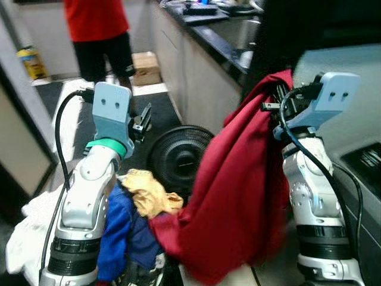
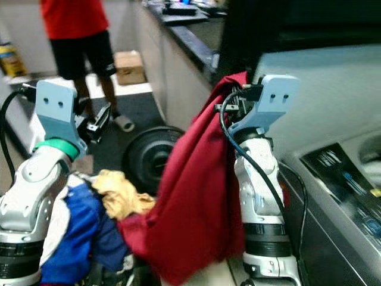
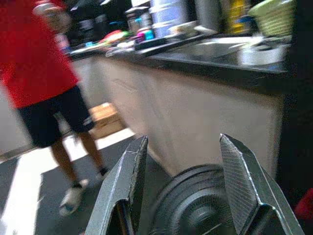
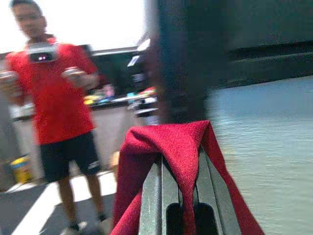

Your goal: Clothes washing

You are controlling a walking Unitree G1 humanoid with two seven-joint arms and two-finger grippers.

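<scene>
We hold the red garment high with our right gripper, whose fingers are clenched on a fold of the cloth, beside the grey washing machine. To do this step well, we should lift until the hanging end is free from the laundry pile, then carry it over the machine before we let go. Our left gripper hovers with the fingers spread and nothing between them. Below lie a yellow cloth and a blue garment. On the dark floor stands a black round fan. A person in a red shirt stands beside a long dark counter
</scene>
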